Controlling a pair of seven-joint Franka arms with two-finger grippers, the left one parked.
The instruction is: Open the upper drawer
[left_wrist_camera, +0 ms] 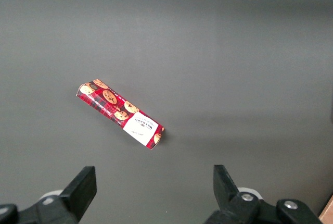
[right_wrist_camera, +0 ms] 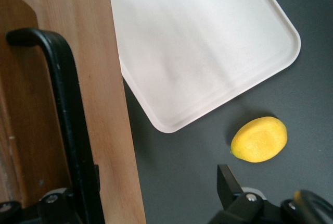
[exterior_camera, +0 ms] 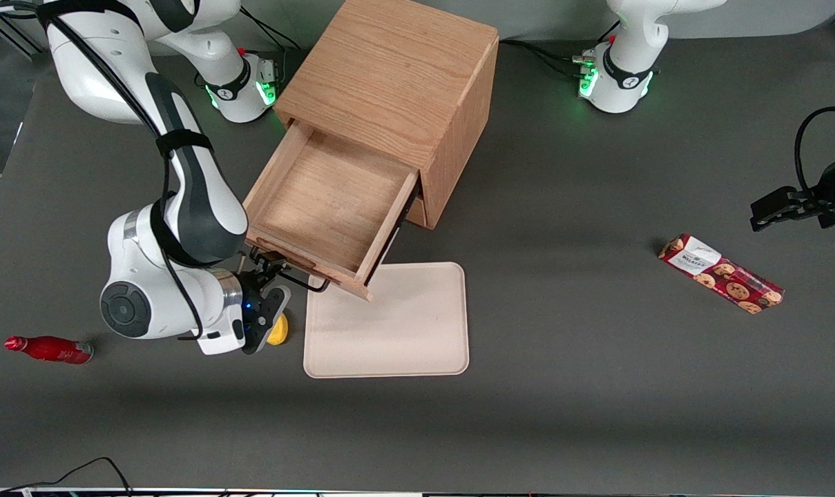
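The upper drawer (exterior_camera: 331,207) stands pulled out of the cabinet (exterior_camera: 396,90), its front overhanging the tray (exterior_camera: 403,331) on the table (exterior_camera: 597,386). The gripper (exterior_camera: 275,273) sits at the drawer's handle (exterior_camera: 300,278), fingers spread around the bar, with the lemon (exterior_camera: 279,331) just beside the tray and farther from the front camera than the gripper. The bottle (exterior_camera: 48,348) lies toward the working arm's end of the table, the biscuit packet (exterior_camera: 721,273) toward the parked arm's end.

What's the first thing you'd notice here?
The upper drawer sticks far out of the wooden cabinet, empty, overhanging a pale tray. The gripper is open around its dark handle, with a yellow lemon on the table beside the tray.
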